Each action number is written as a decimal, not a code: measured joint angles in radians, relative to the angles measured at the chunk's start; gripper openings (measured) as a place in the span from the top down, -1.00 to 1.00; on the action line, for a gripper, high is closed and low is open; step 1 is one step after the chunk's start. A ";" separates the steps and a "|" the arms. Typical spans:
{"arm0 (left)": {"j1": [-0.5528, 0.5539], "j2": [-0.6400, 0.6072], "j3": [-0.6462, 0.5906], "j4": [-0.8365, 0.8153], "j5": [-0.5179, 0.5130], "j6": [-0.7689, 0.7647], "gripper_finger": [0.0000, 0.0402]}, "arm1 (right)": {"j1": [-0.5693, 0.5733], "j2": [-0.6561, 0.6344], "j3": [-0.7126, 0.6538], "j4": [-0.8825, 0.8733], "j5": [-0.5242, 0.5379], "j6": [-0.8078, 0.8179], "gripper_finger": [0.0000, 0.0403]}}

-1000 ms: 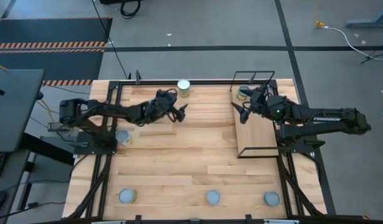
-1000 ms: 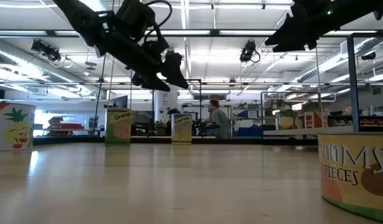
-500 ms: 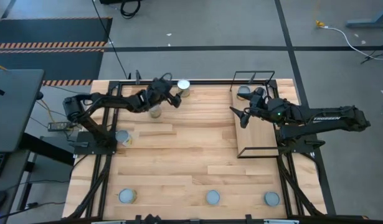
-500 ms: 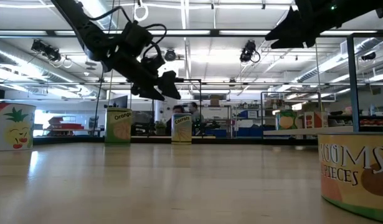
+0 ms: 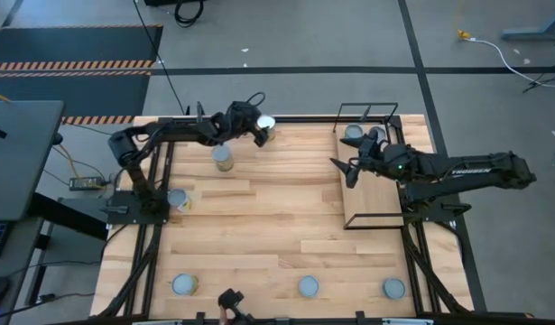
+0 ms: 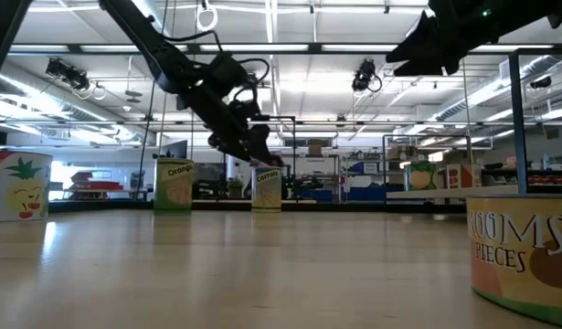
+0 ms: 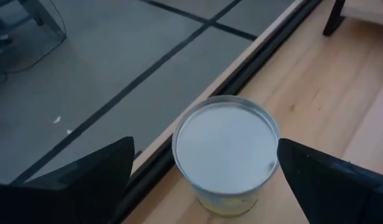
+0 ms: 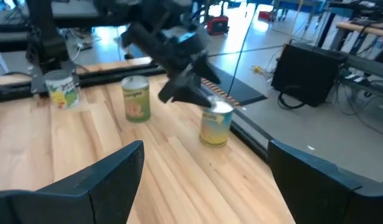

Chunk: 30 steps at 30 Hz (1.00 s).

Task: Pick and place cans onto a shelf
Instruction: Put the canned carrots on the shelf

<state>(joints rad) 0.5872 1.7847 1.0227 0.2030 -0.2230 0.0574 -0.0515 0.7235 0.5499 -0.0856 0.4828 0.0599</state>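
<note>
Left gripper: dark two-finger left gripper (image 5: 262, 133) poised right at the yellow-labelled silver-topped can (image 5: 267, 126) on the table's far edge; fingers spread wide to either side of that can in the wrist view, nothing gripped.
Far-edge can: upright on the pale plank tabletop (image 5: 277, 226), its round grey lid (image 7: 226, 144) between the two dark fingertips (image 7: 104, 171).
Can with orange label: short metal can marked "Orange" (image 5: 223, 158), standing near the left gripper, apart from it.
Right gripper: dark two-finger right gripper (image 5: 343, 169) held above the near-left edge of the shelf, fingers wide apart, empty.
Shelf: narrow brown wooden board in thin black wire frame (image 5: 378, 194) on the table's right side; two grey-topped cans sit at its far end.
Other cans: one beside the left arm's base (image 5: 177, 199); three in a row along the near edge (image 5: 184, 285), (image 5: 309, 286), (image 5: 394, 288).
</note>
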 joint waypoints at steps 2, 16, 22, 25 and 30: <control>0.001 0.023 0.017 0.008 0.007 -0.009 -0.99 | 0.003 0.010 0.000 0.005 -0.009 0.000 -0.73; -0.014 0.052 0.026 0.064 0.035 -0.047 -0.99 | 0.006 0.040 0.000 0.004 -0.011 -0.008 -0.73; -0.028 0.050 0.026 0.056 0.079 -0.076 -0.99 | 0.006 0.043 0.000 0.005 -0.011 -0.007 -0.73; -0.031 0.054 0.026 0.056 0.075 -0.077 -0.99 | 0.006 0.043 0.000 0.004 -0.011 -0.007 -0.73; -0.027 0.082 0.028 0.061 0.021 -0.068 -0.99 | 0.006 0.043 0.000 0.005 -0.011 -0.003 -0.73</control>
<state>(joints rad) 0.5603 1.8669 1.0507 0.2639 -0.2020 -0.0104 -0.0452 0.7662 0.5499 -0.0810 0.4721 0.0566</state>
